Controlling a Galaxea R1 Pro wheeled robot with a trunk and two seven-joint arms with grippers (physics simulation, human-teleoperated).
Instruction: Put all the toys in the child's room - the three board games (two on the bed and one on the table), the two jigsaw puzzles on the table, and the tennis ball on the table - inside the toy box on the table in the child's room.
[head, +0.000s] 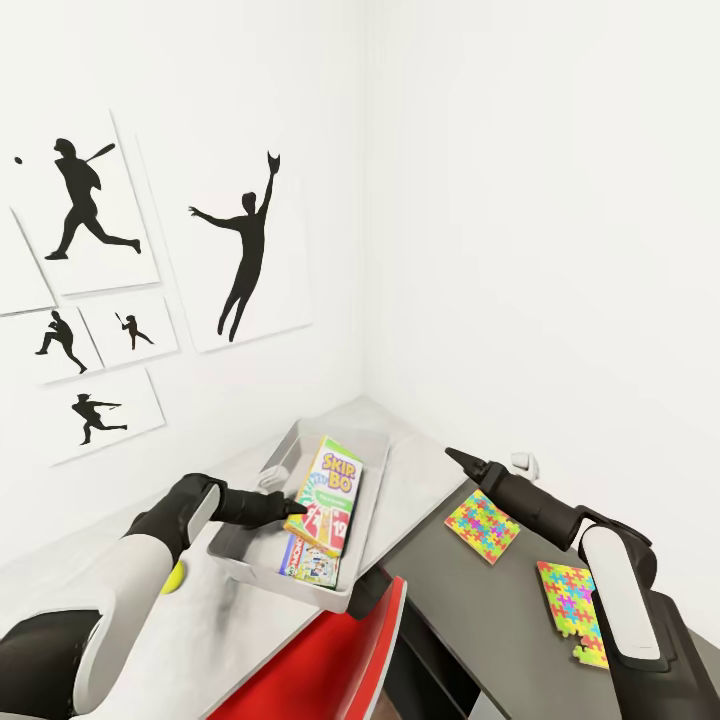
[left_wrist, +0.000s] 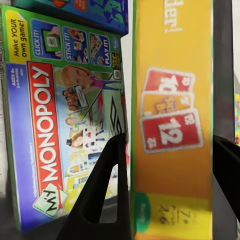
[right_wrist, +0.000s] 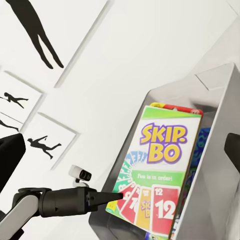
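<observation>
Left gripper (head: 296, 506) of mine is reaching into the toy box (head: 300, 440), its two black fingers (left_wrist: 102, 192) set apart on either side of the lower edge of the Skip-Bo game (head: 327, 495); in the left wrist view one finger sits at each side of the yellow box edge, so it looks clamped on that box, which is tilted up off the stack rather than lying flat. Under it in the tray I can see the Monopoly box (left_wrist: 60, 125), and beyond that the corner of a blue game (left_wrist: 87, 12). From the head camera the toy box lies around 12 o'clock from my trunk on the light-grey top of the table (head: 230, 640), angled toward the room's corner. My right gripper (head: 460, 459) hangs over the dark-grey wing at about 1 o'clock, pointing toward the tray; I cannot tell how far its fingers are parted, and nothing shows between them. Two jigsaw puzzles lie flat on that wing: one (head: 482, 526) just below the right gripper, the other (head: 572, 600) nearer me at about 3 o'clock, partly covered by my right forearm. The tennis ball (head: 176, 577) peeks out beside my left forearm at about 9 o'clock, on the light top, outside the tray. A red chair (head: 330, 660) sits close in front of my base at 6 o'clock.
</observation>
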